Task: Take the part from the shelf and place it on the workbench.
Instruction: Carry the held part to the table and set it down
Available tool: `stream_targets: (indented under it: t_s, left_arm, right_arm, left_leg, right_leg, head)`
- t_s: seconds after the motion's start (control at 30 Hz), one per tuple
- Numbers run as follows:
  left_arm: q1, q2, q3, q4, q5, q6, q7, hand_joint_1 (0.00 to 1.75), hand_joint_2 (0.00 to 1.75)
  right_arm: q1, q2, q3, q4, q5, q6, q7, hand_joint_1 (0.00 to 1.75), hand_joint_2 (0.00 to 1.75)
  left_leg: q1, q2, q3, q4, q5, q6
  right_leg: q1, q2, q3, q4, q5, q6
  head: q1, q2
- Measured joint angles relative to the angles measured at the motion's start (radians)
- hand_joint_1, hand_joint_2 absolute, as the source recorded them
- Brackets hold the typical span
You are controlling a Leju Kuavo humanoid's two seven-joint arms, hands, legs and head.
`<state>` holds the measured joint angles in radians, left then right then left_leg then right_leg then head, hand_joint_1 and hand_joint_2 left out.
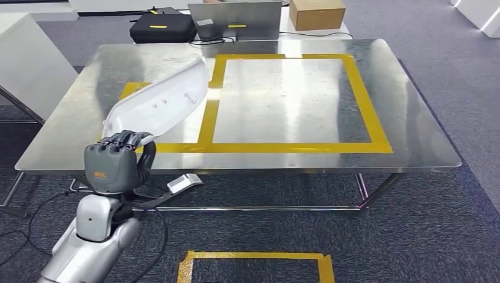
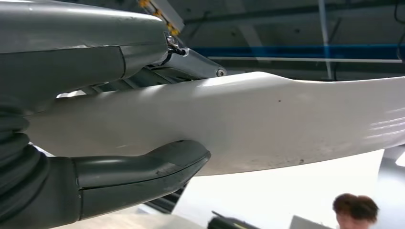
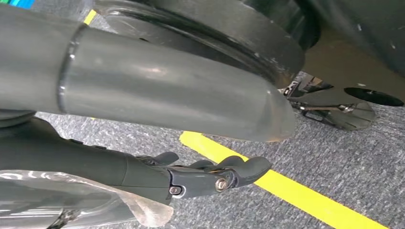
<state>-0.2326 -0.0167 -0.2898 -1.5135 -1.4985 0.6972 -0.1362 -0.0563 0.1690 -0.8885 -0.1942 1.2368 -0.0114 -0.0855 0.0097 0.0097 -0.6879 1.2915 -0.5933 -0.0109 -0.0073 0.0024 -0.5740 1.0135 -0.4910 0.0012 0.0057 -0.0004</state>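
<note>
One long white part (image 1: 162,100) is gripped at its near end by the left robot hand (image 1: 118,162), angled up over the steel tabletop (image 1: 413,135) marked with yellow tape (image 1: 365,103). The right robot hand (image 3: 210,176) hangs over carpet, fingers loosely curled, holding nothing.

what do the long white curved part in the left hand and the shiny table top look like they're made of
Long white curved part: likely moulded plastic, smooth and semi-glossy, with soft highlights and small moulded holes. Shiny table top: probably stainless or polished sheet metal, with mirror-like streaky reflections and a thin rounded edge. The left hand grips the part's lower end.
</note>
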Motion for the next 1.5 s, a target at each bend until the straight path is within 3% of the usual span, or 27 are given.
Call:
stream_targets:
  t_s: [0.1,0.17,0.23,0.3,0.33,0.4,0.43,0.47,0.5,0.57,0.63,0.73,0.8,0.87,0.93,0.97,1.0,1.03,1.1,1.13,1.17,1.27,1.33,1.43,1.47,1.5]
  left_arm:
    - [-0.106,0.013,-0.04,0.111,0.04,-0.002,0.008,1.75,1.75]
    - [-0.174,0.016,-0.063,0.185,0.057,-0.01,0.009,1.75,1.75]
    - [-0.237,0.018,-0.083,0.261,0.067,-0.023,0.011,1.75,1.75]
    - [-0.299,0.018,-0.1,0.338,0.075,-0.038,0.014,1.75,1.75]
    - [-0.332,0.017,-0.11,0.378,0.076,-0.046,0.018,1.75,1.75]
    - [-0.398,0.013,-0.131,0.469,0.068,-0.071,0.025,1.75,1.75]
    - [-0.427,0.009,-0.141,0.516,0.066,-0.083,0.027,1.75,1.75]
    - [-0.454,0.003,-0.15,0.558,0.064,-0.094,0.029,1.75,1.75]
    - [-0.48,-0.006,-0.16,0.603,0.06,-0.103,0.033,1.75,1.75]
    - [-0.53,-0.022,-0.176,0.679,0.05,-0.114,0.042,1.75,1.75]
    - [-0.579,-0.035,-0.192,0.748,0.043,-0.135,0.05,1.75,1.75]
    - [-0.639,-0.05,-0.214,0.844,0.032,-0.188,0.06,1.75,1.75]
    - [-0.667,-0.055,-0.226,0.894,0.025,-0.211,0.064,1.75,1.75]
    - [-0.693,-0.057,-0.233,0.937,0.024,-0.225,0.07,1.75,1.75]
    - [-0.709,-0.055,-0.237,0.978,0.027,-0.241,0.079,1.75,1.75]
    - [-0.713,-0.053,-0.239,0.997,0.029,-0.247,0.084,1.75,1.75]
    - [-0.715,-0.05,-0.24,1.013,0.031,-0.251,0.09,1.75,1.75]
    - [-0.717,-0.045,-0.242,1.025,0.032,-0.251,0.097,1.75,1.75]
    - [-0.725,-0.036,-0.245,1.041,0.032,-0.249,0.11,1.75,1.75]
    - [-0.731,-0.032,-0.246,1.048,0.032,-0.248,0.113,1.75,1.75]
    - [-0.736,-0.029,-0.246,1.055,0.032,-0.247,0.114,1.75,1.75]
    - [-0.742,-0.026,-0.248,1.07,0.032,-0.246,0.115,1.75,1.75]
    - [-0.746,-0.024,-0.249,1.077,0.032,-0.246,0.115,1.75,1.75]
    - [-0.749,-0.024,-0.249,1.086,0.032,-0.246,0.116,1.75,1.75]
    - [-0.748,-0.024,-0.249,1.09,0.032,-0.246,0.116,1.75,1.75]
    - [-0.747,-0.024,-0.249,1.094,0.032,-0.246,0.116,1.75,1.75]
  right_arm:
    - [-0.004,0.0,0.005,0.0,0.011,0.006,-0.001,0.0,0.0]
    - [-0.007,0.0,0.01,0.0,0.019,0.013,-0.001,0.0,0.0]
    - [-0.009,-0.001,0.017,0.0,0.027,0.019,-0.001,0.0,0.0]
    - [-0.01,-0.003,0.022,0.0,0.035,0.025,-0.002,0.0,0.0]
    - [-0.01,-0.004,0.024,0.0,0.038,0.027,-0.002,0.0,0.0]
    - [-0.011,-0.004,0.028,0.0,0.045,0.029,0.0,0.0,0.0]
    - [-0.012,-0.002,0.03,0.0,0.047,0.026,0.002,0.0,0.0]
    - [-0.012,0.0,0.031,0.0,0.049,0.023,0.005,0.0,0.0]
    - [-0.013,0.002,0.033,0.0,0.051,0.018,0.009,0.0,0.0]
    - [-0.017,0.006,0.04,0.0,0.054,0.013,0.013,0.0,0.0]
    - [-0.024,0.011,0.045,0.001,0.056,0.012,0.014,0.0,0.0]
    - [-0.029,0.014,0.047,0.001,0.055,0.016,0.014,0.0,0.0]
    - [-0.029,0.014,0.047,0.001,0.052,0.018,0.013,0.0,0.0]
    - [-0.031,0.014,0.047,0.001,0.047,0.019,0.011,0.0,0.0]
    - [-0.033,0.014,0.047,0.001,0.041,0.02,0.012,0.0,0.0]
    - [-0.033,0.014,0.047,0.001,0.038,0.02,0.014,0.0,0.0]
    - [-0.033,0.014,0.046,0.001,0.035,0.021,0.016,0.0,0.0]
    - [-0.032,0.014,0.046,0.001,0.033,0.021,0.017,0.0,0.0]
    - [-0.031,0.015,0.045,0.001,0.03,0.021,0.019,0.0,0.0]
    - [-0.031,0.015,0.045,0.001,0.029,0.021,0.02,0.0,0.0]
    - [-0.031,0.015,0.045,0.001,0.029,0.021,0.02,0.0,0.0]
    - [-0.031,0.016,0.045,0.001,0.028,0.021,0.02,0.0,0.0]
    - [-0.03,0.015,0.045,0.001,0.029,0.021,0.02,0.0,0.0]
    - [-0.03,0.015,0.045,0.001,0.029,0.021,0.02,0.0,0.0]
    - [-0.03,0.015,0.045,0.001,0.029,0.021,0.02,0.0,0.0]
    - [-0.029,0.014,0.045,0.001,0.029,0.021,0.02,0.0,0.0]
  left_leg:
    - [-0.004,-0.006,0.079,-0.187,0.103,0.021]
    - [-0.009,-0.009,0.104,-0.254,0.116,0.029]
    - [-0.009,-0.009,0.105,-0.268,0.115,0.03]
    - [-0.004,-0.006,0.109,-0.279,0.122,0.037]
    - [-0.001,-0.005,0.111,-0.284,0.126,0.04]
    - [0.0,-0.004,0.11,-0.285,0.127,0.044]
    - [0.0,-0.004,0.11,-0.284,0.127,0.044]
    - [0.0,-0.004,0.11,-0.284,0.126,0.044]
    - [0.0,-0.004,0.11,-0.283,0.126,0.043]
    - [0.002,-0.005,0.111,-0.279,0.121,0.037]
    - [-0.002,-0.005,0.107,-0.271,0.116,0.028]
    - [-0.005,-0.003,0.103,-0.266,0.115,0.016]
    - [-0.003,-0.003,0.097,-0.249,0.099,0.008]
    - [-0.002,-0.004,0.058,-0.161,0.051,0.0]
    - [-0.002,-0.005,-0.006,-0.027,-0.001,-0.002]
    - [-0.002,-0.005,-0.028,0.015,-0.007,-0.001]
    - [-0.002,-0.005,-0.035,0.021,0.005,0.002]
    - [-0.003,-0.005,-0.023,-0.014,0.036,0.007]
    - [-0.008,-0.006,0.03,-0.146,0.11,0.024]
    - [-0.011,-0.006,0.054,-0.204,0.131,0.031]
    - [-0.013,-0.006,0.068,-0.24,0.14,0.035]
    - [-0.013,-0.006,0.075,-0.266,0.138,0.037]
    - [-0.007,-0.005,0.081,-0.278,0.145,0.043]
    - [-0.003,-0.005,0.083,-0.283,0.149,0.048]
    - [-0.003,-0.005,0.083,-0.282,0.148,0.048]
    - [-0.003,-0.005,0.084,-0.282,0.148,0.047]
  right_leg:
    - [0.006,0.006,0.003,0.001,0.0,0.001]
    - [0.007,0.008,-0.005,0.002,0.003,0.009]
    - [0.006,0.009,-0.012,0.0,0.007,0.02]
    - [0.005,0.008,-0.027,0.021,-0.008,0.03]
    - [0.004,0.007,-0.048,0.06,-0.029,0.035]
    - [0.001,0.006,-0.114,0.19,-0.085,0.043]
    - [-0.002,0.005,-0.147,0.251,-0.103,0.046]
    - [-0.003,0.005,-0.166,0.281,-0.103,0.05]
    - [-0.005,0.004,-0.165,0.271,-0.084,0.052]
    - [-0.01,-0.001,-0.114,0.148,-0.01,0.054]
    - [-0.009,-0.006,-0.057,0.036,0.028,0.05]
    - [-0.007,-0.002,-0.042,0.011,0.026,0.033]
    - [-0.008,-0.001,-0.04,0.009,0.025,0.019]
    - [-0.01,-0.001,-0.038,0.008,0.024,0.008]
    - [-0.009,0.0,-0.037,0.008,0.023,0.003]
    - [-0.008,0.003,-0.035,0.008,0.022,0.002]
    - [-0.007,0.005,-0.034,0.008,0.022,0.001]
    - [-0.005,0.008,-0.032,0.008,0.022,0.001]
    - [0.001,0.011,-0.028,0.008,0.02,0.001]
    - [0.003,0.011,-0.028,0.009,0.019,0.003]
    - [0.004,0.01,-0.029,0.009,0.019,0.007]
    - [0.003,0.007,-0.036,0.008,0.018,0.02]
    - [0.003,0.006,-0.055,0.043,-0.008,0.029]
    - [-0.001,0.004,-0.141,0.227,-0.092,0.043]
    - [-0.003,0.004,-0.167,0.277,-0.105,0.047]
    - [-0.005,0.003,-0.178,0.293,-0.1,0.05]
  head:
    - [0.001,0.0]
    - [0.002,0.0]
    - [0.001,0.0]
    - [0.003,0.0]
    - [0.005,0.0]
    - [0.008,0.0]
    - [0.008,0.0]
    - [0.008,0.0]
    - [0.008,0.0]
    - [0.008,0.0]
    - [0.008,0.0]
    - [0.007,0.0]
    - [0.007,0.0]
    - [0.006,0.0]
    - [0.006,0.0]
    - [0.006,0.0]
    - [0.006,0.0]
    - [0.006,0.0]
    - [0.007,0.0]
    - [0.007,0.0]
    - [0.007,0.0]
    - [0.007,0.0]
    - [0.009,0.0]
    - [0.013,0.0]
    - [0.012,0.0]
    - [0.013,0.0]
